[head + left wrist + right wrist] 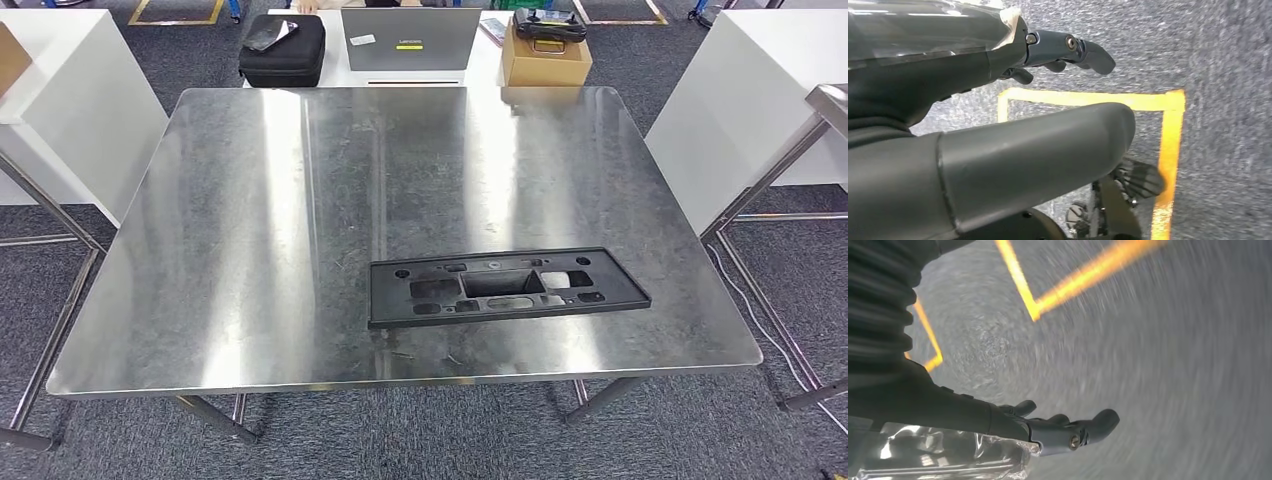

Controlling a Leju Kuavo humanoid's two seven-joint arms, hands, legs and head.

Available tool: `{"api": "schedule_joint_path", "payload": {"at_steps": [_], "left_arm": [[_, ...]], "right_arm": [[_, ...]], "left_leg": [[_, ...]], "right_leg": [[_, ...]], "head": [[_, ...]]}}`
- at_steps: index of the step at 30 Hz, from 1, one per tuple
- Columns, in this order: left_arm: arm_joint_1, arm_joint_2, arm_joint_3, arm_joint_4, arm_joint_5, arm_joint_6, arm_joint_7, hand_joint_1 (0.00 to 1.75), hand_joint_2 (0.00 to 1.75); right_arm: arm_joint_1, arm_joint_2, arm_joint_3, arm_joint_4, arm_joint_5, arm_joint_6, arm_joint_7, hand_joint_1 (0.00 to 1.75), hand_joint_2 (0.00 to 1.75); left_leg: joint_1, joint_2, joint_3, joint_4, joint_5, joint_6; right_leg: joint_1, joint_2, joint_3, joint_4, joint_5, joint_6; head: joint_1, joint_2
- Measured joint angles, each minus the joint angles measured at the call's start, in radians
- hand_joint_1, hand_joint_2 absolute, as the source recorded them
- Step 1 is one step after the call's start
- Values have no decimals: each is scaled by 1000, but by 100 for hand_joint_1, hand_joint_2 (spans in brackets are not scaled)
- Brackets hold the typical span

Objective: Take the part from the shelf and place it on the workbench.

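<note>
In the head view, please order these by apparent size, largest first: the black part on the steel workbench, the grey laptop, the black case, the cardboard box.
1. black part
2. grey laptop
3. black case and cardboard box: these look alike, unranked.
The last three stand farther from the camera, so true sizes stay unsure.

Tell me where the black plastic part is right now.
In the head view, the flat black plastic part lies on the steel workbench, right of centre near its front edge.

grey carpet floor (420,440), yellow tape lines (1168,150), white tables (70,100).
</note>
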Motion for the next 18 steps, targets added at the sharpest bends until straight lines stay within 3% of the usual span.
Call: {"api": "schedule_joint_path", "payload": {"at_steps": [6, 10, 12, 14, 16, 17, 18], "left_arm": [[0, 2, -14, 0, -17, -26, 33, 0, 0], [1, 3, -21, 0, -28, -37, 40, 0, 0], [1, 3, -26, 0, -38, -39, 42, 0, 0], [1, 3, -33, 0, -43, -40, 42, 0, 0], [1, 4, -36, 0, -46, -42, 42, 0, 0], [2, 4, -37, 0, -48, -43, 45, 0, 0], [2, 4, -38, 0, -51, -45, 48, 0, 0]], "right_arm": [[-10, 50, 96, 47, 85, 42, 17, 0, 0], [-15, 83, 145, 62, 112, 66, 42, 0, 0], [-16, 94, 160, 67, 115, 72, 55, 0, 0], [-16, 101, 168, 71, 115, 74, 64, 0, 0], [-15, 104, 172, 74, 115, 74, 69, 0, 0], [-13, 104, 173, 74, 114, 74, 72, 0, 0], [-11, 105, 174, 75, 113, 74, 76, 0, 0]], "left_leg": [[0, 0, 0, 0, 0, 0], [-10, -1, -1, 5, -4, 12], [-7, 1, 6, -8, 5, 22], [-3, 4, 11, -21, 13, 33], [-6, 7, 10, -23, 15, 37], [-8, 7, 9, -23, 16, 37], [-10, 7, 8, -22, 16, 37]], "right_leg": [[0, 0, 1, 0, 0, 0], [-10, 0, 10, -6, 5, 9], [-11, -1, 6, 5, -3, 11], [-11, -1, -29, 84, -48, -2], [-9, -1, -96, 228, -112, -19], [-6, -1, -123, 285, -132, -20], [-4, 0, -132, 308, -136, -18]], "head": [[0, 0], [-1, 0], [0, 0], [2, 0], [4, 0], [5, 0], [5, 0]]}}
